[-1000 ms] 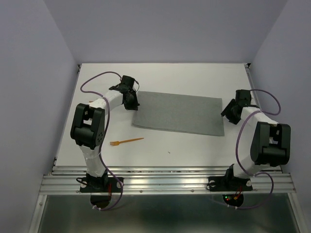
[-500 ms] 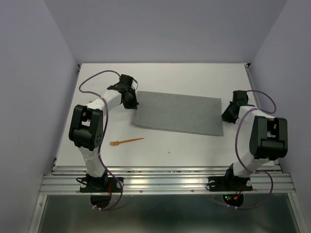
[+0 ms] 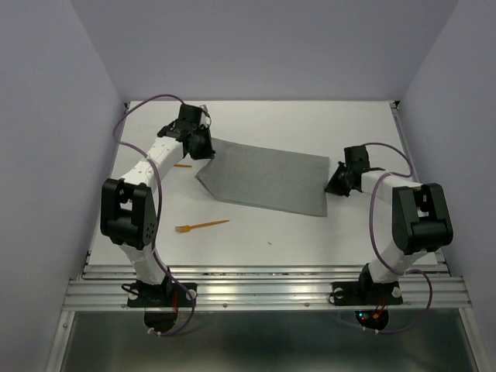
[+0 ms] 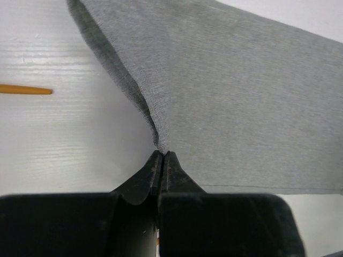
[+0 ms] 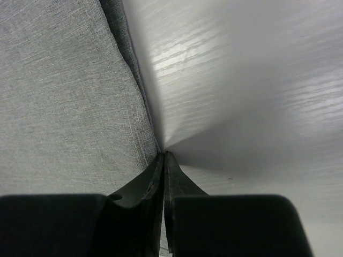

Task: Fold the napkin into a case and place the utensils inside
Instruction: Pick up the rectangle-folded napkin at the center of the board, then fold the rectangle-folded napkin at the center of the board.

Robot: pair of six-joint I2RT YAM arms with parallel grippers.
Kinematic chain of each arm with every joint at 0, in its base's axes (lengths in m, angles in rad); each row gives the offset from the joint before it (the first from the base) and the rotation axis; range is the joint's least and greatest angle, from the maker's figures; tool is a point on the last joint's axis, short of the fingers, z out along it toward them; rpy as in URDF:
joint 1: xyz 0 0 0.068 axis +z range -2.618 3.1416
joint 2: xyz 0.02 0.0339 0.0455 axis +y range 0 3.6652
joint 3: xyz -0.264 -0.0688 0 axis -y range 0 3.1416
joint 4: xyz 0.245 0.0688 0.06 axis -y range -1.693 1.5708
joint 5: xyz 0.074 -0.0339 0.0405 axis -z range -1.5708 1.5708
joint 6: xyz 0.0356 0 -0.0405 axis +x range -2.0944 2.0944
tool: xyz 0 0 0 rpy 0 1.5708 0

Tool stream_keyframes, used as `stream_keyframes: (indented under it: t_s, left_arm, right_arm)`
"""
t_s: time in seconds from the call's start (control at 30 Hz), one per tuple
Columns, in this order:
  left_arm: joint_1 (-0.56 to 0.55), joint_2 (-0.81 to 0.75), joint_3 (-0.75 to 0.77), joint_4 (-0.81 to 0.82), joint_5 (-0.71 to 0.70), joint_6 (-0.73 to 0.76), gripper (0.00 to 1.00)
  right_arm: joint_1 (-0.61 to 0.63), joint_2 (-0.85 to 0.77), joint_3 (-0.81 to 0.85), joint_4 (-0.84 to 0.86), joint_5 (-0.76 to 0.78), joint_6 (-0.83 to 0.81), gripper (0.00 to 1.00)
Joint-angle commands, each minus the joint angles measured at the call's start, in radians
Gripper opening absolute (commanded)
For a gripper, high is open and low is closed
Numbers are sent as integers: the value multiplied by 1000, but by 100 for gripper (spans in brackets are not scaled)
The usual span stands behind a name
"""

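The left claw pinches the napkin at its left edge; the right claw pinches its right edge. The napkin spans the tabletop between the 2 claws; 1 fork lies apart, nearward of the left claw.

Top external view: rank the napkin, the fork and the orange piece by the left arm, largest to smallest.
1. napkin, by far.
2. fork.
3. orange piece: only a short end shows beside the left arm, so this rank is unsure.
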Motion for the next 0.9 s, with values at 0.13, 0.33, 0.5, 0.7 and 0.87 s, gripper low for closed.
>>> stream_keyframes:
  t_s: [0.13, 0.33, 0.5, 0.7, 0.87]
  left_arm:
    - [-121, -52, 121, -23, 69, -5, 0]
    - [-227, -13, 198, -15, 92, -45, 0]
    - [-305, 55, 261, -14, 95, -74, 0]
    - [-348, 125, 362, -41, 96, -68, 0]
    - [-386, 187, 439, -72, 107, -59, 0]
  right_arm:
    - [75, 76, 6, 28, -32, 71, 8]
    - [93, 88, 11, 39, -32, 84, 8]
    - [93, 90, 15, 36, -22, 83, 8]
    - [93, 36, 14, -56, 187, 64, 8]
    - [58, -76, -14, -90, 283, 68, 11]
